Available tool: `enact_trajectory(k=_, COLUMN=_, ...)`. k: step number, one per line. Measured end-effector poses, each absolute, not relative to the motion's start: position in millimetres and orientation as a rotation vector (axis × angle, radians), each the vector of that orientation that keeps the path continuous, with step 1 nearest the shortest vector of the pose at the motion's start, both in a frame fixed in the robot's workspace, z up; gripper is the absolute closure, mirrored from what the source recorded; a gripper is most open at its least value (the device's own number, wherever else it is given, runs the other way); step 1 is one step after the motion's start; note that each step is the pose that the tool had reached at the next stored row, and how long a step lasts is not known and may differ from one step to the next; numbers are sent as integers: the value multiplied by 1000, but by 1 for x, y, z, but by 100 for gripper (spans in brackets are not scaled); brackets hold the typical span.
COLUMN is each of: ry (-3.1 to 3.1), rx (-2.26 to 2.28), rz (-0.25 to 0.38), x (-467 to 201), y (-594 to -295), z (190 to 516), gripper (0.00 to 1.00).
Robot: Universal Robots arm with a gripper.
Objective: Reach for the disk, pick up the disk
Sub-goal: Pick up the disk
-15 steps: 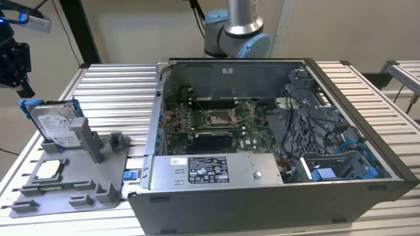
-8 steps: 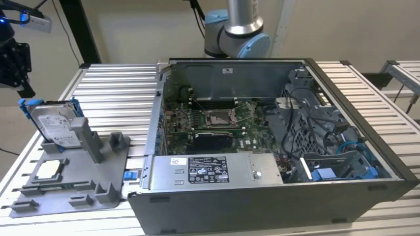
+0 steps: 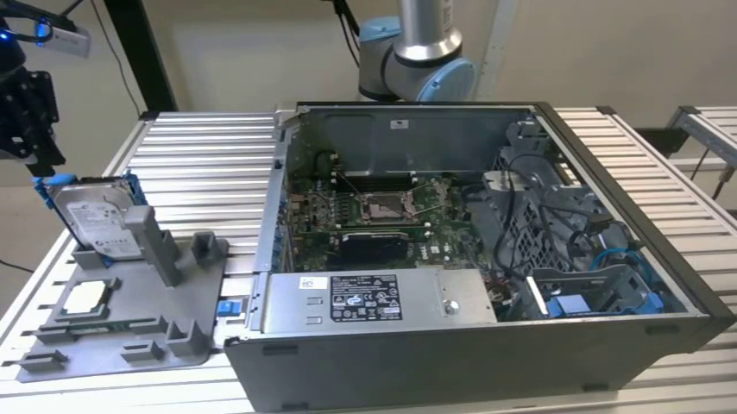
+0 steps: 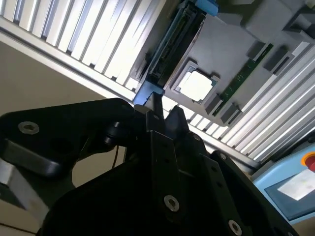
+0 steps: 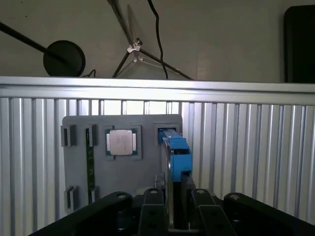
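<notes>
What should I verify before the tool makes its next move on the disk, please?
1. The disk stands upright in the grey fixture: ok.
2. The tool lines up with the disk's blue edge in the first wrist view: ok.
3. The chip lies in its own recess, apart from the tool: ok.
4. The disk is lifted off the fixture: not ok, it sits in its slot.
5. Hold on the disk is firm: cannot tell.
</notes>
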State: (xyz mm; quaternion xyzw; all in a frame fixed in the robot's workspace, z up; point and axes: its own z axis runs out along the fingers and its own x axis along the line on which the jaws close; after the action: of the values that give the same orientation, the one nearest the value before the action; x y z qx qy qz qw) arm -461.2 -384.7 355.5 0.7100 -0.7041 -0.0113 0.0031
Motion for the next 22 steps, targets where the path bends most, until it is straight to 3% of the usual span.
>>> enact_trajectory(k=22, ry=-2207, rx=2227, rz=-34, x=-461, y=-371, z=342, gripper=0)
